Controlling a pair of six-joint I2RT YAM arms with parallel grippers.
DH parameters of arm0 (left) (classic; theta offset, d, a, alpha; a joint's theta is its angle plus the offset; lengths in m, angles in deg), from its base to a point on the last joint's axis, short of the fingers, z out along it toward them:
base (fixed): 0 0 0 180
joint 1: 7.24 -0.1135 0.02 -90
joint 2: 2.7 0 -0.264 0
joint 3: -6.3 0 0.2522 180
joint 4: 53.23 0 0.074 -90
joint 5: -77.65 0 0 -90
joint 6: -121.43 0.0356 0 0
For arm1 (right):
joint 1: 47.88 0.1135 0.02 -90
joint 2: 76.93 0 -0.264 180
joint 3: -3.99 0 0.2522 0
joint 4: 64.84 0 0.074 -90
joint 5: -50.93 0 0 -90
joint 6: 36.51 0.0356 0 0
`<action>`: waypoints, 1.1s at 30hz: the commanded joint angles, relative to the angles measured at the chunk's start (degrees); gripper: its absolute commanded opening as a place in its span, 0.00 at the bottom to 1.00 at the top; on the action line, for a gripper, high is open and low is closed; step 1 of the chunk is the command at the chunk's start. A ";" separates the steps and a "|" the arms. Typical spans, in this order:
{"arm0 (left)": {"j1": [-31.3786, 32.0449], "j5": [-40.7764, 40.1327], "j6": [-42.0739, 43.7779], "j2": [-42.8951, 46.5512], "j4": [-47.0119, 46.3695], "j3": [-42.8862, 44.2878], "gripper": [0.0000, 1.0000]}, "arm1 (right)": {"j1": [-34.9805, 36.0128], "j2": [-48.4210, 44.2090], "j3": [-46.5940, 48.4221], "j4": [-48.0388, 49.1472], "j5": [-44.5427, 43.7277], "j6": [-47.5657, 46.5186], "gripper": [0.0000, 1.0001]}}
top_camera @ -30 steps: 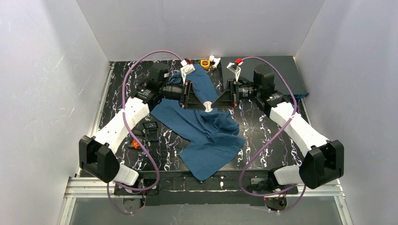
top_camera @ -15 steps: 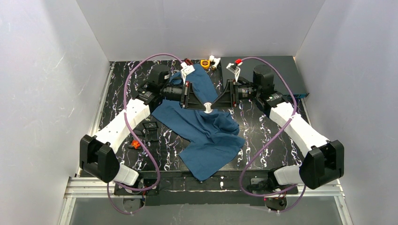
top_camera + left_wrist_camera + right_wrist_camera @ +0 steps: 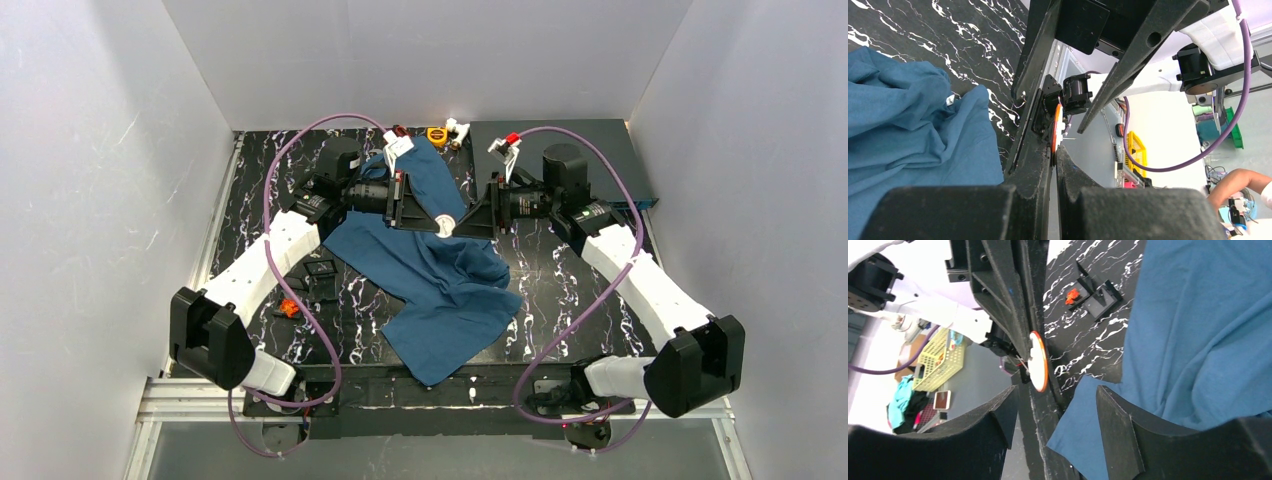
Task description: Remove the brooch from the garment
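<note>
The garment (image 3: 440, 290) is a dark teal T-shirt lying crumpled across the middle of the table, also in the left wrist view (image 3: 908, 125) and the right wrist view (image 3: 1198, 340). The brooch (image 3: 446, 222) is a small white disc with an orange rim. My left gripper (image 3: 438, 220) is shut on the brooch (image 3: 1054, 127), holding it above the cloth with its pin showing. No cloth hangs from the brooch (image 3: 1038, 360). My right gripper (image 3: 470, 222) faces it from the right, a short gap away. The right gripper (image 3: 1057, 390) stands open with nothing between its fingers.
Small black holders (image 3: 322, 270) and an orange piece (image 3: 290, 308) lie on the marbled table at the left. A yellow item (image 3: 436, 133) sits at the back wall. A dark grey board (image 3: 600, 150) covers the back right corner. Grey walls enclose three sides.
My right gripper has opened and drawn back to the right, off the brooch. My left gripper has closed on the brooch and keeps it.
</note>
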 commanded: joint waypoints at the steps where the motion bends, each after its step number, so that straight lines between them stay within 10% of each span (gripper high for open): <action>1: 0.04 0.10 -0.37 1.67 -0.72 -0.25 0.00 | 0.78 -1.34 2.81 -0.58 -4.74 -3.33 0.66; 33: 1.43 -2.04 2.09 1.65 -0.60 0.32 0.00 | 4.15 0.81 4.23 0.91 -10.38 -2.85 0.46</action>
